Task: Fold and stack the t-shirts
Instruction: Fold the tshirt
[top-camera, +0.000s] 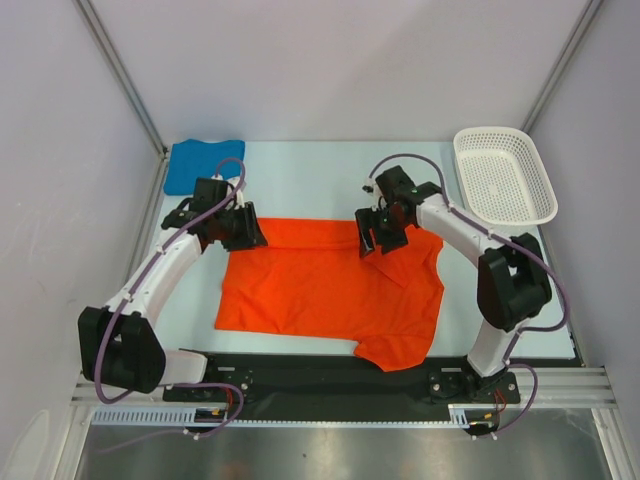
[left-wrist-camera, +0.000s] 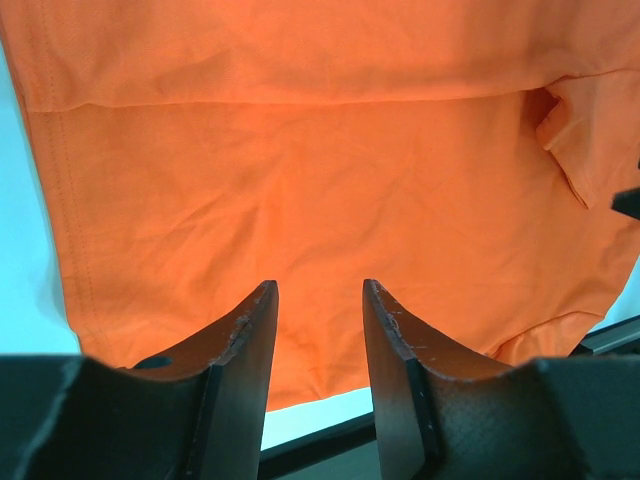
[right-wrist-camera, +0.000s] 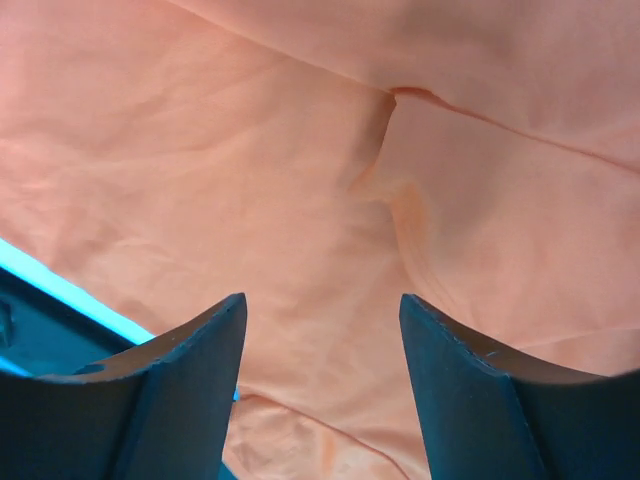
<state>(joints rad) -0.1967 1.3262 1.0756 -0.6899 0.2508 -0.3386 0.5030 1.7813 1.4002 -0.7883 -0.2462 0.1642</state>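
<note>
Nearest, part of the orange-red t-shirt (top-camera: 320, 290) drooped off the near table edge onto the black base rail (top-camera: 300, 372), right of centre. The rest of it lay spread on the pale table (top-camera: 310, 175), mid-table between the two arms. It was mostly flat with light wrinkles. Its far strip looked doubled over, and a crumpled flap sat at its right side.

The left gripper (left-wrist-camera: 318, 290) was at the shirt's far left corner. Its jaws were parted, with nothing between them and only orange cloth seen below the gap. The stitched hem ran down the left of the left wrist view, with bare table beside it.

The right gripper (right-wrist-camera: 322, 300) was over the shirt's far right part by the flap. Its jaws were released and spread wide, gripping nothing. A seam and a small pucker in the cloth showed beyond the fingertips. I could not tell whether either pair of tips touched the fabric.

Farther back, the blue t-shirt (top-camera: 203, 163) lay as a folded wad at the far left corner, apart from the orange one.

The white perforated basket (top-camera: 492, 132) stood at the far right corner, its long side running near to far. Both shirts lay outside it on the table, well apart from it.
</note>
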